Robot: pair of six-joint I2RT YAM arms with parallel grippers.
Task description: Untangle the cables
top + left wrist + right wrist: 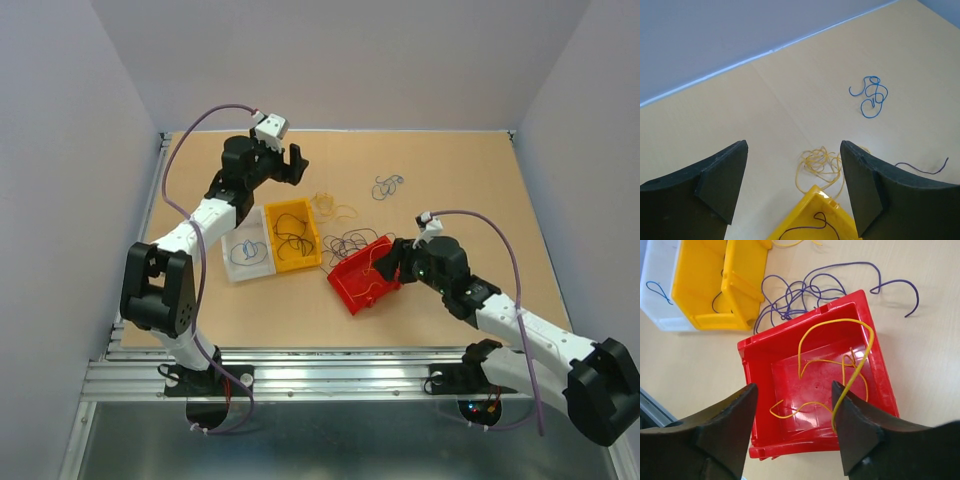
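The cables lie in three loose groups on the table: a blue tangle [387,185], a yellow tangle [335,207] and a dark purple tangle [350,243]. My left gripper [285,160] is open and empty above the far corner of the yellow bin [271,238]. In the left wrist view [793,150] the yellow tangle [820,162] lies just beyond that corner and the blue tangle [871,96] further right. My right gripper [794,390] is open over the red bin [790,326], which holds yellow wires [856,369]. One wire runs along the right finger's inner edge.
A white bin [240,262] with a blue wire stands left of the yellow bin, which holds dark wires. The purple tangle [805,292] lies just behind the red bin [345,290]. Walls close the table on three sides.
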